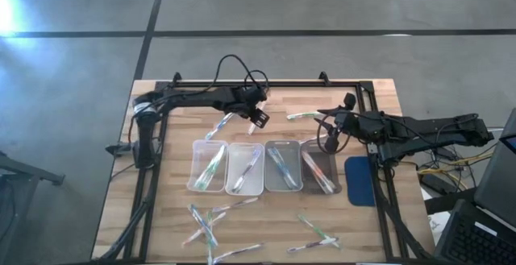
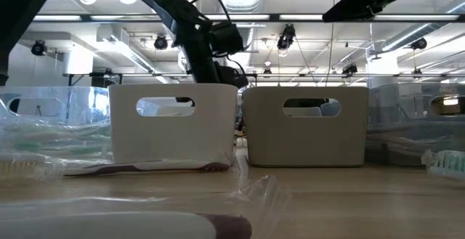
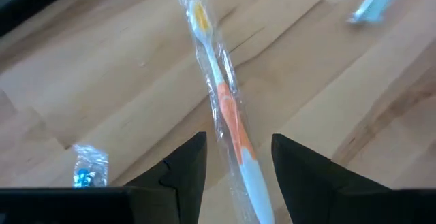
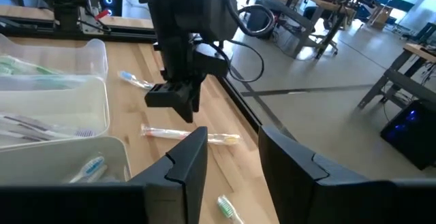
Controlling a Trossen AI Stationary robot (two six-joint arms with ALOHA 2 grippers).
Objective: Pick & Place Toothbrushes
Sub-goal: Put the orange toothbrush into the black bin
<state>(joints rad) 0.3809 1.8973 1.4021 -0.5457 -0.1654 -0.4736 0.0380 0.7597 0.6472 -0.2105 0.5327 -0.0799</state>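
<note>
An orange-and-white wrapped toothbrush (image 3: 219,88) lies flat on the wooden table behind the row of clear trays (image 1: 245,186). My left gripper (image 3: 238,142) hovers open just above it, one finger on each side of its handle, pointing steeply down. The right wrist view shows a gap between this gripper (image 4: 176,101) and the toothbrush (image 4: 170,133). My right gripper (image 1: 329,142) waits open and empty above the rightmost tray (image 1: 319,186). Each tray holds toothbrushes.
A blue-accented toothbrush (image 1: 218,126) lies left of my left gripper and a green one (image 1: 302,114) to its right. Several more are scattered near the front edge (image 1: 210,221). A blue pad (image 1: 360,180) lies right of the trays. A black frame (image 1: 266,84) borders the table.
</note>
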